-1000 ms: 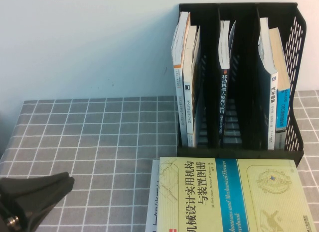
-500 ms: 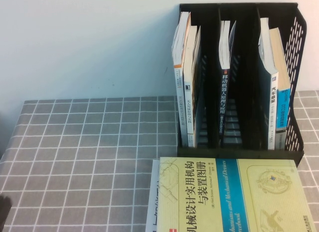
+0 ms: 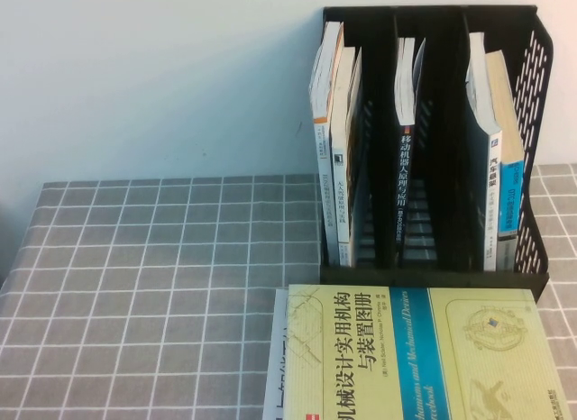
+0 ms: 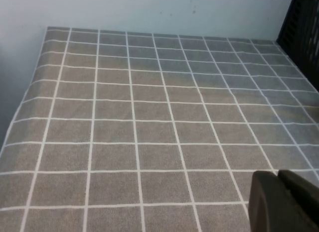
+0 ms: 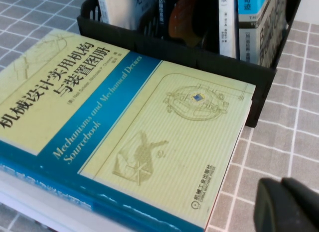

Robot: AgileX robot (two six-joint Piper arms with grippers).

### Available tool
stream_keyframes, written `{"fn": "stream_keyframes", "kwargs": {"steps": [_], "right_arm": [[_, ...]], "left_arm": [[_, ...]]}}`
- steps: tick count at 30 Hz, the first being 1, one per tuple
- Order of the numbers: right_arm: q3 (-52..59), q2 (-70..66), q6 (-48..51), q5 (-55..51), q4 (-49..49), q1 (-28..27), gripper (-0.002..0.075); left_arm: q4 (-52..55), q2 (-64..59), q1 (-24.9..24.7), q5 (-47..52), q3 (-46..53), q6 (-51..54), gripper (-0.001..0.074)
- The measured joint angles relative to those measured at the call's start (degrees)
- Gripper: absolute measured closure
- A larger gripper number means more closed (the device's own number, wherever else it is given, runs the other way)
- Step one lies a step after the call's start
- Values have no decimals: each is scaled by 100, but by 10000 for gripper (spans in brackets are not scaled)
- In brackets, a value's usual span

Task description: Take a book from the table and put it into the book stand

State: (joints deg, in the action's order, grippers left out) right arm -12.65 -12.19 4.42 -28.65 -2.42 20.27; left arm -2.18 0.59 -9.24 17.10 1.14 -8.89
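Note:
The black book stand (image 3: 539,77) stands at the back right of the grid-cloth table (image 3: 180,258), with books upright in all three compartments. A book with a cyan and pale grey cover (image 3: 511,199) stands in the right compartment. It also shows in the right wrist view (image 5: 263,35). Neither gripper shows in the high view. My left gripper (image 4: 277,174) is shut and empty, low over bare cloth (image 4: 149,117). My right gripper (image 5: 280,182) is shut and empty, over the cloth beside the flat yellow-green book, near the stand's front wall (image 5: 174,50).
A yellow-green book with a blue stripe (image 3: 469,348) lies flat in front of the stand, on top of a white book (image 3: 275,366); it also shows in the right wrist view (image 5: 124,122). A pale wall runs behind the table. The table's left half is bare cloth.
My left gripper, seen at the lower left corner of the high view a second ago, has drawn back out of that view. The books and the stand have not moved.

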Motion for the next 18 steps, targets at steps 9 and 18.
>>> {"fn": "stream_keyframes", "kwargs": {"steps": [9,18], "right_arm": [[0,0,0,0,0,0,729],[0,0,-81,0,0,0,729]], "left_arm": [[-110,12,0,13,0,-64,737],[-133,12,0,13,0,5,737]]}}
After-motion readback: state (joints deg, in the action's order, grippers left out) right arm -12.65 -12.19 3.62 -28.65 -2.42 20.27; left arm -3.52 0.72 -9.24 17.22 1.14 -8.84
